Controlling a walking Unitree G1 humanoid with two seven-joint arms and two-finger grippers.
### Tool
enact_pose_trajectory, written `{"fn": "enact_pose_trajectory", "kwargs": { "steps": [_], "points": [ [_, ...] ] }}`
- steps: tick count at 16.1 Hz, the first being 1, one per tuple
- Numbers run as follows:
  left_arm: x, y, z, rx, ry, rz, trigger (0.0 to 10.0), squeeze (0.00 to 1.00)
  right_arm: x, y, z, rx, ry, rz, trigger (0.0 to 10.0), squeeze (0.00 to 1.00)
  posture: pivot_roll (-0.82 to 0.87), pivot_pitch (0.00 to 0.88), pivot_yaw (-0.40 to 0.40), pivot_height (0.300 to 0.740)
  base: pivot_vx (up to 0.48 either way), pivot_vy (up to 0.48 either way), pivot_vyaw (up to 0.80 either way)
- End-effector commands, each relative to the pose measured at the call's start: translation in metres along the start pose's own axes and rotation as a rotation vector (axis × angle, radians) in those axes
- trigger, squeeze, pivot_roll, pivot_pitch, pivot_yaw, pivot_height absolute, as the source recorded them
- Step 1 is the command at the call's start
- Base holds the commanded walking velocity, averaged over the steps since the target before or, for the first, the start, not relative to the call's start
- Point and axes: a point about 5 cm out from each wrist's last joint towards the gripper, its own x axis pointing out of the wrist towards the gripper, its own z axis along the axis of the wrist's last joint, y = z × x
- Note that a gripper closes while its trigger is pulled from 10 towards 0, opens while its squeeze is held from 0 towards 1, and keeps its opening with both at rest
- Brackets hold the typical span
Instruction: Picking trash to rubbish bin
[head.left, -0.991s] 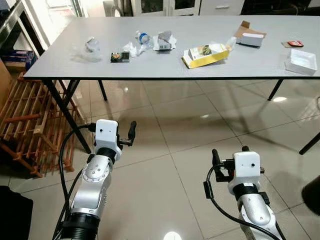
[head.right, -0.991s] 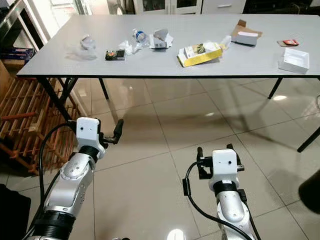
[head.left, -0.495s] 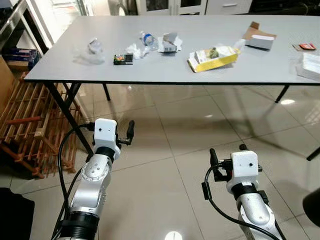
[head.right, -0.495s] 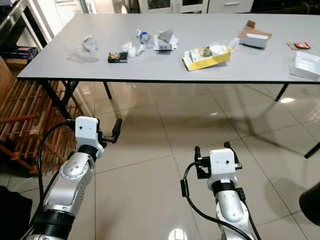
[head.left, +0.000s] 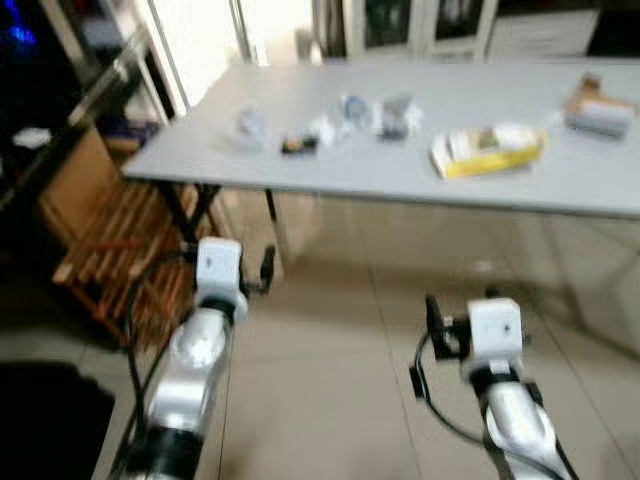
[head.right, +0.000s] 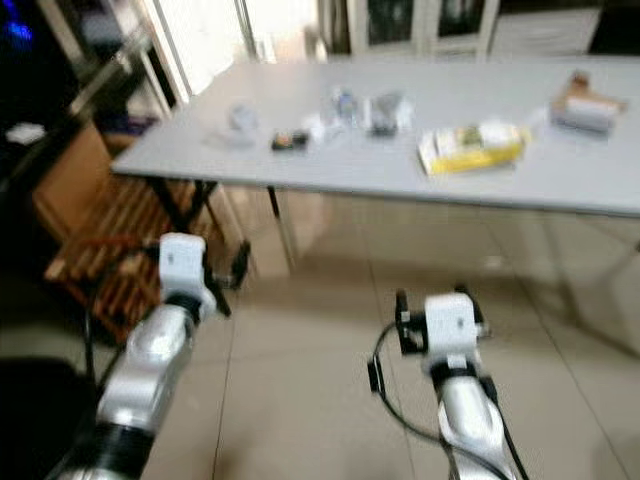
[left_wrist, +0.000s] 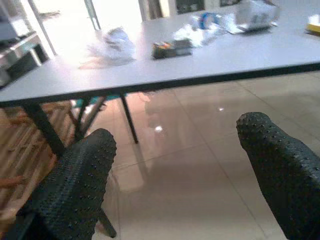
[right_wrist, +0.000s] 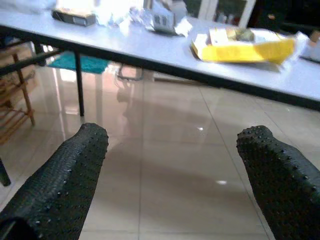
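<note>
Trash is sitting on the counter (head.left: 400, 175), yellow box (head.left: 487, 152) near its front edge. Left tool (left_wrist: 175, 175) and right tool (right_wrist: 170, 175) are hovering spread, empty, over open floor (head.left: 330, 400).

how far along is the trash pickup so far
Nothing looks done yet. All the trash is on the grey table: the yellow box, the small dark packet, the crumpled clear plastic and the plastic bottle. Both pincers, left and right, are open and empty, held over the tiled floor short of the table. Left to do: reach the table, grasp each piece and carry it to a bin.
</note>
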Motion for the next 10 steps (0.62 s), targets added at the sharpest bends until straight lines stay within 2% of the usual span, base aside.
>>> {"fn": "enact_pose_trajectory", "kwargs": {
  "steps": [1,10],
  "points": [
    [-0.0016,0.0076,-0.0002,0.019,0.002,0.020,10.0,0.00,0.0018,0.0066,0.0046,0.015,-0.020,0.014,10.0,0.00,-0.11,0.077,0.056,0.740,0.472,0.000,0.00],
    [-0.0040,0.0040,-0.0028,0.023,0.010,0.000,10.0,0.00,0.0022,0.0083,0.0051,0.012,-0.025,0.015,10.0,0.00,-0.11,0.075,0.065,0.740,0.472,0.000,0.00]
  ]
}}
